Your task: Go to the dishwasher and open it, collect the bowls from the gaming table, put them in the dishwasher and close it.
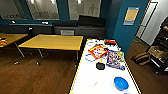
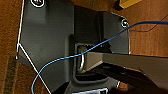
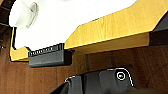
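The gaming table point(image 1: 78, 72), with a long white top and a yellow rim, stretches away in front of me in the head view. A bright blue bowl point(image 1: 121, 83) sits near its close right end. Farther up the middle lies a smaller black bowl point(image 1: 100, 66), just below several colourful game boxes point(image 1: 98, 51). A pale round object point(image 1: 91, 83) rests left of the blue bowl. The right wrist view looks at the gaming table's yellow side point(image 3: 112, 27), with a white cup-like object point(image 3: 22, 12) on its top. The dishwasher is out of view.
Two yellow-wood tables point(image 1: 52, 41) stand to the left on the dark wooden floor. A dark bench point(image 1: 80, 27) lines the back wall. A blue pillar point(image 1: 125, 25), a bag point(image 1: 141, 58) and shelving point(image 1: 160, 55) crowd the right. A blue cable point(image 2: 75, 56) crosses the left wrist view.
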Controlling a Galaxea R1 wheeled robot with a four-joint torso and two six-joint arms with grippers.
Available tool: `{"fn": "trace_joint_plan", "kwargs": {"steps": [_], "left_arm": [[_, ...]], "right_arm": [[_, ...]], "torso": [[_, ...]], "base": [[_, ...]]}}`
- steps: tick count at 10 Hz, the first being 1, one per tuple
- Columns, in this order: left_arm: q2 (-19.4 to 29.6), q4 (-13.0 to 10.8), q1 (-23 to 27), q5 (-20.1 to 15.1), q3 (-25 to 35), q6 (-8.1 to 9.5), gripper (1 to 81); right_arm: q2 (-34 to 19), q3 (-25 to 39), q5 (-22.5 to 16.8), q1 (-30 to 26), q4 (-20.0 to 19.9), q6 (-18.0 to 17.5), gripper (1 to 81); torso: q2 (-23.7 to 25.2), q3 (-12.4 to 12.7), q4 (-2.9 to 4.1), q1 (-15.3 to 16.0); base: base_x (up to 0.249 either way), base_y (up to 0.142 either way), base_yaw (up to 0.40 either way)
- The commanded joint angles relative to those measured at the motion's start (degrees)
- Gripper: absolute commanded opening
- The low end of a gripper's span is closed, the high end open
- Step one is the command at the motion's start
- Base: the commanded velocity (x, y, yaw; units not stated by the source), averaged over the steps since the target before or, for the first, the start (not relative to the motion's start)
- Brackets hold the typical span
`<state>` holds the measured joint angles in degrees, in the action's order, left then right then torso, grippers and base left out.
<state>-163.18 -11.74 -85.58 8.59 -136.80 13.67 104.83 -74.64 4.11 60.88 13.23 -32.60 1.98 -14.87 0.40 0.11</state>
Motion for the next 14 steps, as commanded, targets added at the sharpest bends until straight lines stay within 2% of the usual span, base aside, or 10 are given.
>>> {"fn": "trace_joint_plan", "kwargs": {"steps": [1,4,5,6,7,8,9,10,11,14], "left_arm": [[0.5,-0.6,1.1,-3.1,0.6,-0.04,81.1],[0.5,-0.5,1.1,-3.0,0.5,-0.04,81.1],[0.4,-0.5,1.2,-3.0,0.5,-0.04,81.1],[0.3,-0.5,1.1,-3.0,0.5,-0.04,81.1],[0.2,-0.5,1.2,-3.0,0.5,-0.04,81.1],[0.3,-0.5,1.2,-3.0,0.5,-0.04,81.1],[0.3,-0.5,1.1,-3.0,0.5,-0.04,81.1],[0.4,-0.4,1.2,-3.0,0.5,-0.04,81.1],[0.3,-0.4,1.1,-3.0,0.5,-0.04,81.1],[0.1,-0.5,1.2,-3.0,0.5,-0.04,81.1]], "right_arm": [[-5.2,1.7,-9.9,-12.7,-0.6,-6.1,81.1],[-3.2,1.8,-19.9,-24.3,-0.7,-10.4,81.1],[-2.6,1.7,-21.7,-26.7,-0.7,-10.8,81.1],[-1.4,1.4,-22.9,-28.0,-0.7,-11.1,81.1],[-0.1,1.0,-23.4,-29.0,-0.7,-11.1,81.1],[0.9,0.5,-23.4,-30.2,-0.8,-11.2,81.1],[1.9,0.0,-23.5,-31.6,-1.9,-11.2,81.1],[2.6,-0.3,-23.8,-32.6,-2.6,-11.2,81.1],[3.0,-0.8,-25.0,-33.9,-2.8,-11.2,81.1],[2.1,-3.0,-25.6,-40.3,-2.9,-11.7,81.1]], "torso": [[0.0,0.0,0.00,0.0],[0.0,0.0,0.00,0.0],[0.0,-0.1,0.00,0.0],[0.0,-3.3,0.00,0.0],[0.0,-3.6,0.00,0.0],[0.0,-8.4,0.00,0.0],[0.0,-6.4,0.00,0.0],[0.0,-8.3,0.00,0.0],[-0.1,-6.3,0.00,0.0],[-0.1,-7.3,0.00,0.1]], "base": [[0.000,0.000,0.000],[0.000,0.000,0.000],[0.000,0.000,0.000],[0.000,0.000,0.000],[0.000,0.000,0.000],[0.000,0.000,0.000],[0.000,0.000,0.000],[0.000,0.000,0.000],[0.000,0.000,0.000],[0.000,0.000,0.000]]}}
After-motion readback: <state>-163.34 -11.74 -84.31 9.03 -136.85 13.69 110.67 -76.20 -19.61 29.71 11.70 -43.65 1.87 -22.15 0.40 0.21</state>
